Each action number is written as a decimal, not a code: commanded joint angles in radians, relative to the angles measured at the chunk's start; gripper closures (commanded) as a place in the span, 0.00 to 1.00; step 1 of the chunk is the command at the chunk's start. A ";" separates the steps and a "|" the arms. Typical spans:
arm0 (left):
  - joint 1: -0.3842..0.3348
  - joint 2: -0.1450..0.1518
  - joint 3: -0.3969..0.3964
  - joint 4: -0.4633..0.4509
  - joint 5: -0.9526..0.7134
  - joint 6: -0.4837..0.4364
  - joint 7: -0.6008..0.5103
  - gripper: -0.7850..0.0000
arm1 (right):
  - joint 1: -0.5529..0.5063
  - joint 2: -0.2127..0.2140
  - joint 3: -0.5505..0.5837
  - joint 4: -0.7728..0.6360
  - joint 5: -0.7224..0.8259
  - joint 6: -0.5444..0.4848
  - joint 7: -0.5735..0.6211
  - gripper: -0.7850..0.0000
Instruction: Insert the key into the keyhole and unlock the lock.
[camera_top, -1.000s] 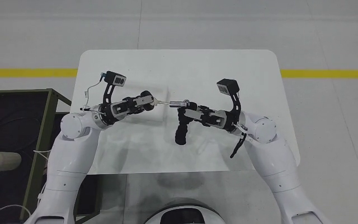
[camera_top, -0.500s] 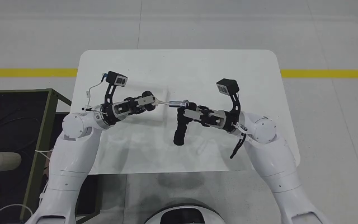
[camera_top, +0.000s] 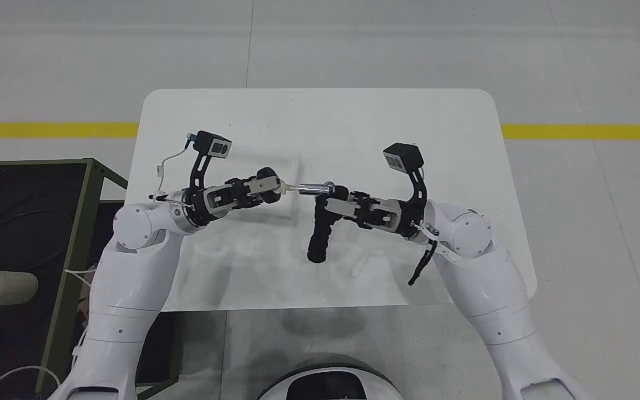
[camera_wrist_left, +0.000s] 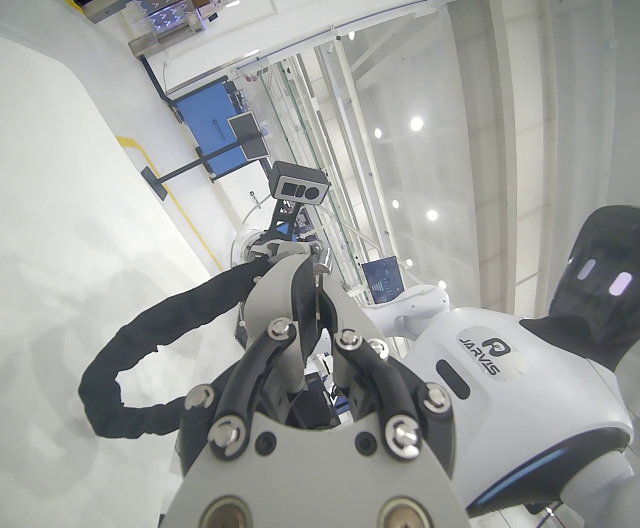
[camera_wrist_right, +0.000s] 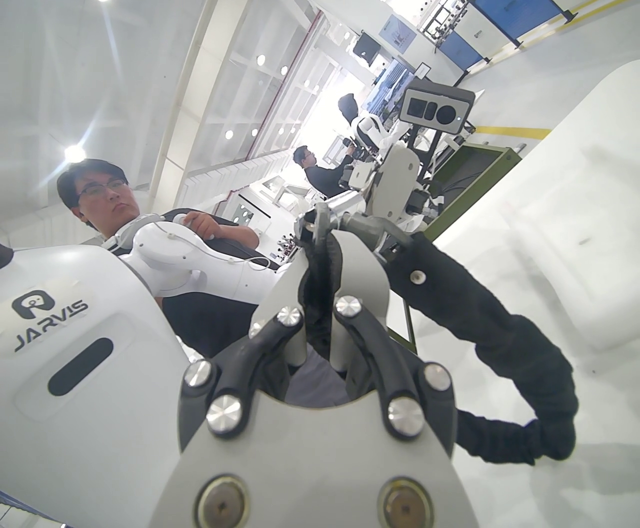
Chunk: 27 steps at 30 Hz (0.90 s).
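While aloft, key (camera_top: 291, 186) beside lock (camera_top: 320, 187)

Glossy white shells cover both arms (camera_top: 125, 265), a thin white cable (camera_top: 170, 155) looping by the left wrist. Each wrist carries a black camera box (camera_top: 404, 158); the left gripper (camera_wrist_left: 317, 287) is grey with black links (camera_wrist_left: 372, 367) and silver screws (camera_wrist_left: 403, 434).

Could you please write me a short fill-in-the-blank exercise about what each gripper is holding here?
The left gripper is shut on the ___.
The right gripper is shut on the ___.
The black cable hangs from the ___ gripper.
The table is ___.
Missing words: key; lock; right; white.
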<state>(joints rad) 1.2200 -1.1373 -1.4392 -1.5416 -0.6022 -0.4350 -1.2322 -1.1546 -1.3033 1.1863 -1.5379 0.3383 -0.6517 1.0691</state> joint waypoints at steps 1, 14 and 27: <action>0.002 -0.001 0.002 -0.003 0.003 0.000 -0.004 1.00 | -0.001 0.000 0.001 -0.001 -0.007 0.000 -0.003 1.00; 0.001 -0.001 0.001 -0.029 0.031 -0.004 -0.084 1.00 | -0.009 0.005 0.017 -0.017 -0.006 0.032 -0.009 1.00; 0.050 0.000 -0.016 -0.100 0.133 -0.103 -0.022 1.00 | -0.076 0.010 0.044 -0.095 -0.036 0.068 -0.075 1.00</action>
<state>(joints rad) 1.2508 -1.1376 -1.4510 -1.6113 -0.5289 -0.4823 -1.2812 -1.2272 -1.2937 1.2266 -1.6245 0.3041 -0.5904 1.0001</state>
